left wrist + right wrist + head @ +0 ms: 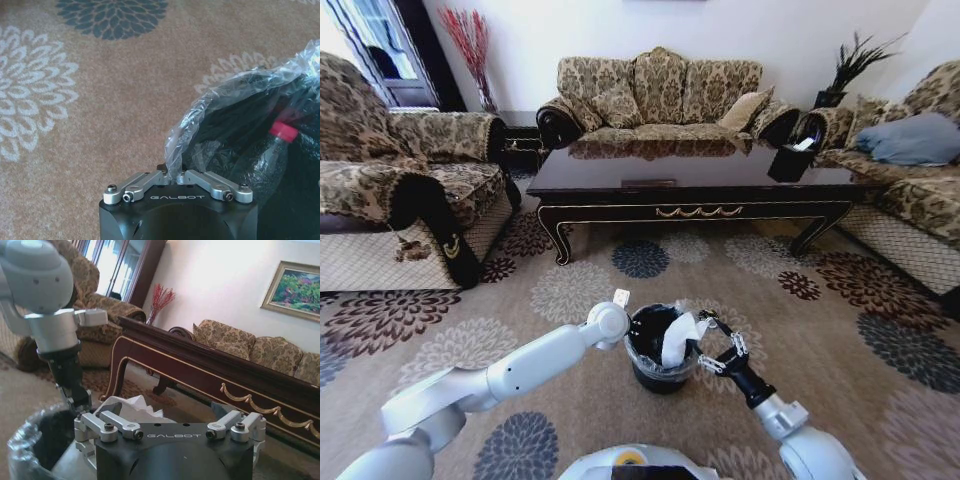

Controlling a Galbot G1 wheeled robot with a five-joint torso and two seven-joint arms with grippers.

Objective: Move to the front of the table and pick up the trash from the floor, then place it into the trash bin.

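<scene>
Head view: the small round black bin with thin clear plastic liner (658,352) stands on the beige flower-medallion carpet (840,330), near the long dark glossy wooden coffee surface with gold ornament (692,190). Right claw (705,343) is spread open at the rim, just beside the crumpled white paper napkin (676,338) that sticks up out of the bin; left claw (622,303) sits at the opposite rim. Left wrist view: left claw (177,176) is pinched shut on the liner's edge; a clear plastic bottle with red cap (272,152) lies inside the bin. Right wrist view: napkin (135,409) just ahead of the claw. Napkin probably light, soft, easily snagged (pinch a raised fold); bottle light, slippery, so take it at the neck. Room: patterned sofas (660,95) on three sides.
</scene>
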